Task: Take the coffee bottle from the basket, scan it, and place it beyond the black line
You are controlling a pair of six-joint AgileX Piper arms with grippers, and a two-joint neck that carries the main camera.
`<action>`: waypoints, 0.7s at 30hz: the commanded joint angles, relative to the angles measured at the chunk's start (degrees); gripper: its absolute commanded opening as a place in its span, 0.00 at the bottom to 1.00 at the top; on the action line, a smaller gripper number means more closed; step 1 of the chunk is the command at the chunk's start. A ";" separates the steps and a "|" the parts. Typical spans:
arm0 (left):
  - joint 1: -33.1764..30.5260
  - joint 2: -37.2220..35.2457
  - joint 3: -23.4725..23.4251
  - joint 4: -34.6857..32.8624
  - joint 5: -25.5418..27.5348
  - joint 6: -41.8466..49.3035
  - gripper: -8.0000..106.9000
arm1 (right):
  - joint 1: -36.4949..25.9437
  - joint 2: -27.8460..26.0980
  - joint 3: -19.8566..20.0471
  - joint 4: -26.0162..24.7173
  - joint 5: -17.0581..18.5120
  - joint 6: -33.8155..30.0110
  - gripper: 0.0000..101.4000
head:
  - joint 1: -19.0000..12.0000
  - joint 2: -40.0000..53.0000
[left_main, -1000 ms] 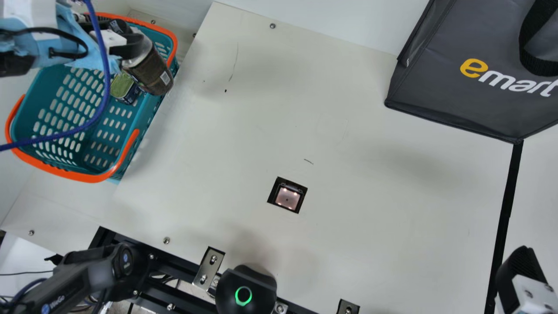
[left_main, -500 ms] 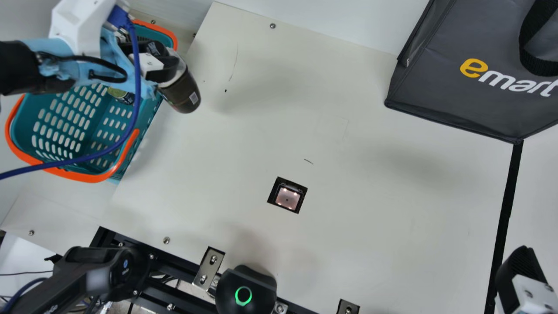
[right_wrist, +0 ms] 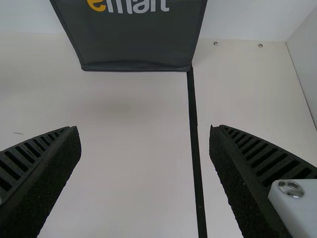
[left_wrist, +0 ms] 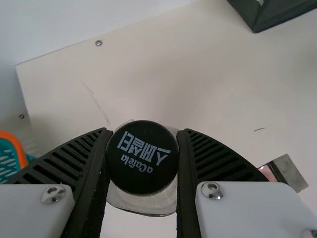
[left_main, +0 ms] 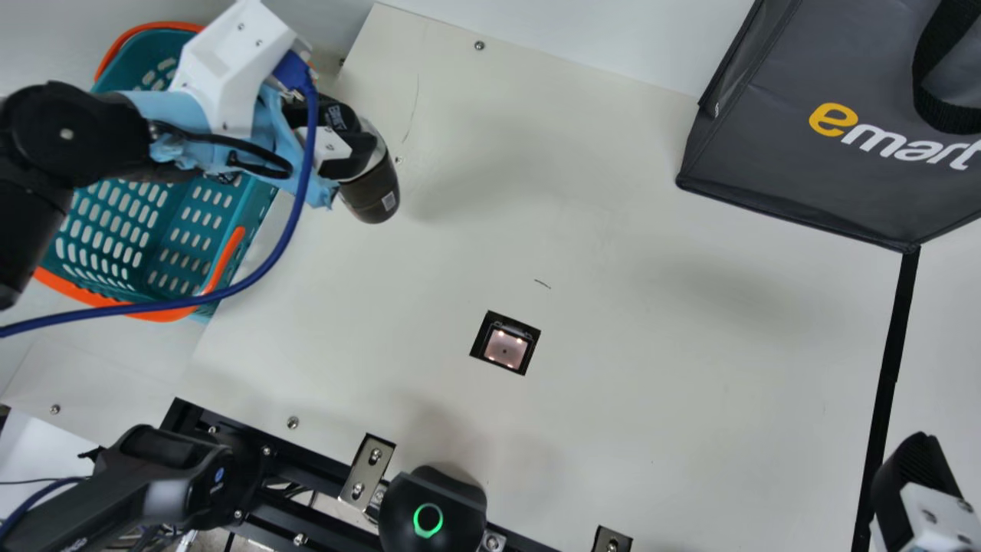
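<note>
Looks like robot lab dressed up as shop checkout, tbh. Reads retail from shopping basket [left_main: 249, 203], scanner window [left_main: 506, 349] sunk in cream tabletop [left_main: 674, 399], and big dark shopping bag [left_main: 759, 146]. Screams lab from robot arm [left_main: 69, 146] trailing blue cable [left_main: 222, 293], plus bare black frame [left_main: 314, 474], bolted metal bracket [left_main: 367, 471] and visible screws [left_main: 292, 422].

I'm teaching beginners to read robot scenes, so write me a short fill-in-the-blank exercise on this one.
The left end effector grips the coffee bottle, whose cap is coloured ____.
The teal basket has a handle coloured ____.
The right end effector is open and holds ____.
In the main view, the scanner window lies to the ____ of the black line.

Missing words: black; orange; nothing; left.
</note>
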 commanded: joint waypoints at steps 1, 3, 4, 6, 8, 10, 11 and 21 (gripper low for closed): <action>-1.94 0.32 0.06 0.32 -0.57 -0.60 0.16 | 0.00 0.00 0.00 0.00 0.00 0.00 0.90 | -1.48 0.14; -3.48 0.64 0.16 0.67 -1.15 -1.32 0.16 | 0.00 0.00 0.00 0.00 0.00 0.00 0.90 | -1.48 0.14; -4.24 0.82 0.20 0.84 -1.48 -1.68 0.16 | 0.00 0.00 0.00 0.00 0.00 0.00 0.90 | -1.48 0.14; -5.63 1.15 0.28 1.14 -2.09 -2.34 0.16 | 0.00 0.00 0.00 0.00 0.00 0.00 0.90 | -1.48 0.14; -6.99 1.49 0.40 1.49 -2.76 -3.05 0.16 | 0.00 0.00 0.00 0.00 0.00 0.00 0.90 | -1.48 0.14; -8.21 1.75 0.56 1.76 -3.38 -3.63 0.16 | 0.00 0.00 0.00 0.00 0.00 0.00 0.90 | -1.48 0.14; -8.80 1.88 0.65 1.88 -3.71 -3.91 0.16 | 0.00 0.00 0.00 0.00 0.00 0.00 0.90 | -1.48 0.14; -13.17 3.45 1.20 1.90 -6.45 -5.58 0.16 | 0.00 0.00 0.00 0.00 0.00 0.00 0.90 | -1.48 0.14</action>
